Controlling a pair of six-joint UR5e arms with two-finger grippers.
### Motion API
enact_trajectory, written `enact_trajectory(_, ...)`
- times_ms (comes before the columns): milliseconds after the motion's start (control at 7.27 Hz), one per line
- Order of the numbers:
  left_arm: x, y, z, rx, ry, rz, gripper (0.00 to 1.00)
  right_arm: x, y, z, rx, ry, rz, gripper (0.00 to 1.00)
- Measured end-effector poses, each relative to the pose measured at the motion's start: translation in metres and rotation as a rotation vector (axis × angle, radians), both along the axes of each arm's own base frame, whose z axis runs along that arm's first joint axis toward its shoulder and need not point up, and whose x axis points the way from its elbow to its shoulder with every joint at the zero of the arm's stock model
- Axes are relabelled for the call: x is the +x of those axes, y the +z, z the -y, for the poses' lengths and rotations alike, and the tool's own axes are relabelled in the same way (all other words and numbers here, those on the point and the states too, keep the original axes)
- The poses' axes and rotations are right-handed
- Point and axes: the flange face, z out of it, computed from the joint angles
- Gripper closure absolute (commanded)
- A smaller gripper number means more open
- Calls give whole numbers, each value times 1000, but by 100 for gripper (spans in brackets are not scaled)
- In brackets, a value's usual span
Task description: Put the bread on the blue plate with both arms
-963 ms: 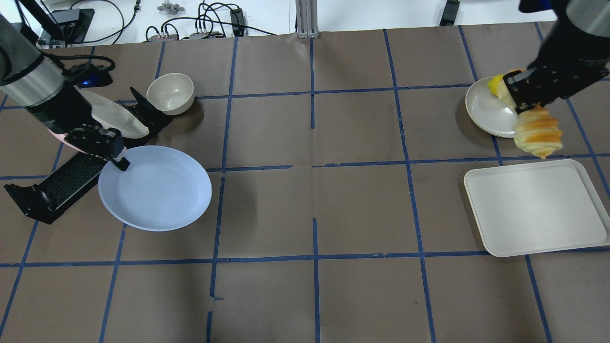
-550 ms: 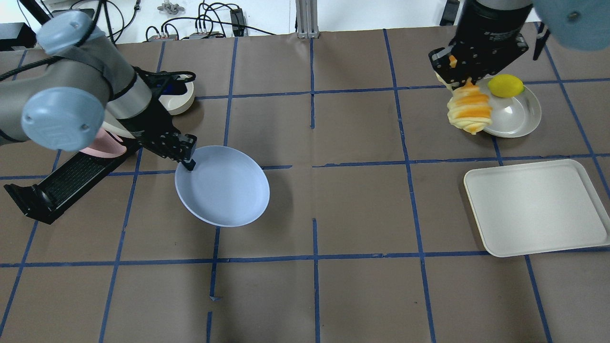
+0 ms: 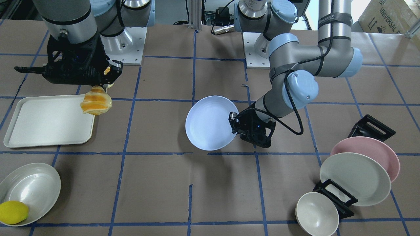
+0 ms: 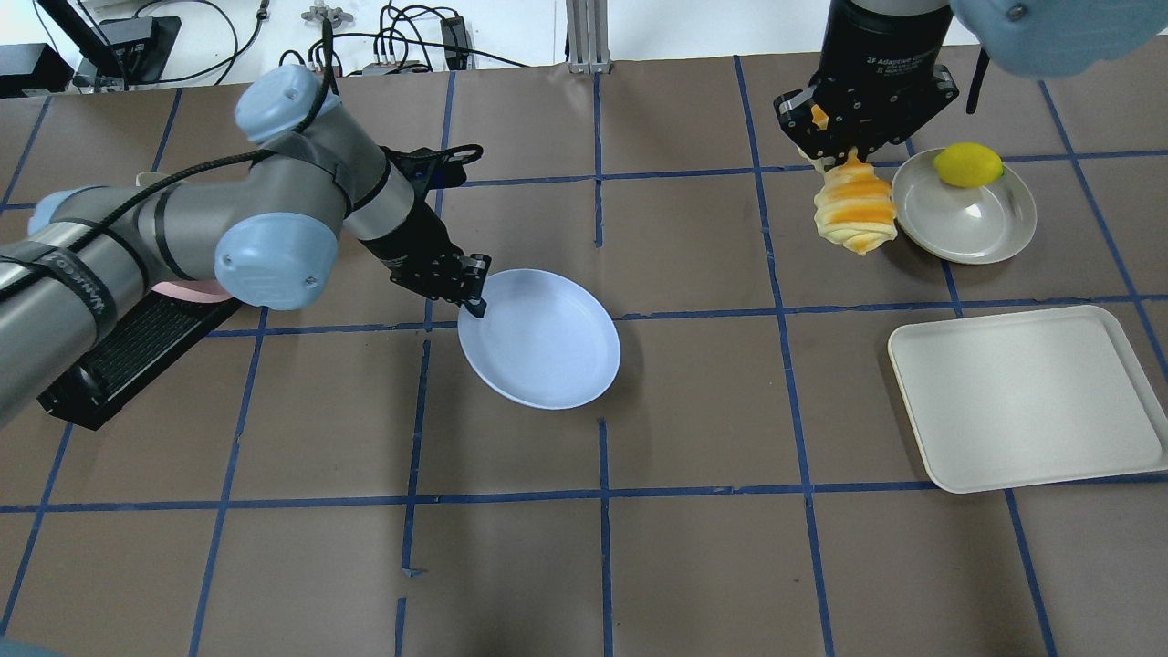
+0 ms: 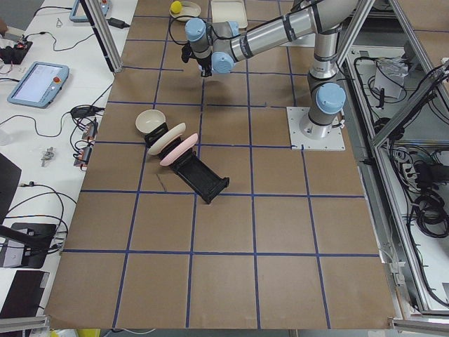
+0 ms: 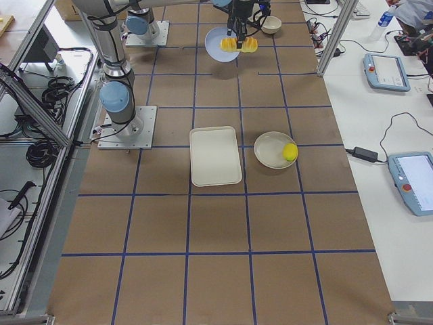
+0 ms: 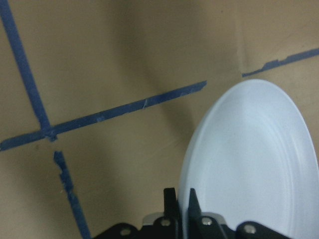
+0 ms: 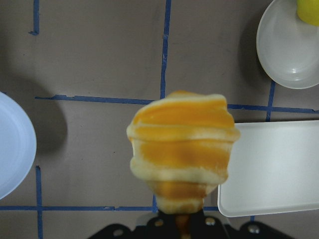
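Observation:
My left gripper is shut on the rim of the blue plate and holds it in the air over the middle of the table; it also shows in the front view and the left wrist view. My right gripper is shut on one end of the bread, which hangs down from it above the table. The striped bread also shows in the front view and in the middle of the right wrist view. The bread is well to the right of the plate, apart from it.
A cream bowl with a yellow lemon sits right of the bread. A cream tray lies at the right. A black rack holds a pink plate, a cream plate and a bowl.
My left arm has carried the blue plate from the rack side toward the table's middle. My right arm has carried the bread away from the cream bowl, toward the centre.

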Motion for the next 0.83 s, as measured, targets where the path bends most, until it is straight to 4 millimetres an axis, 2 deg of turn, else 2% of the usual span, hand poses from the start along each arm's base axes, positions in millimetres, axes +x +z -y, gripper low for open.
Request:
enact_trajectory(138,-19,-18,8,-20,9,-13,86,0,-2,0,4,-1,1,96)
enact_trajectory(413,-41,-36,29,-49,22,-40,79,4,-9,-2,13,-19,4,96)
enact_trajectory(550,-48,-42,37,-47,36,-53,53,10,-15,-3,17,-46,4,96)
enact_trajectory(688,-51,-46,43,-49,52,-57,1,22,-22,-1,16,-55,4,96)
enact_trajectory(826,-51,-45,47,-59,63,-57,0,38,-32,1,10,-52,4,96)
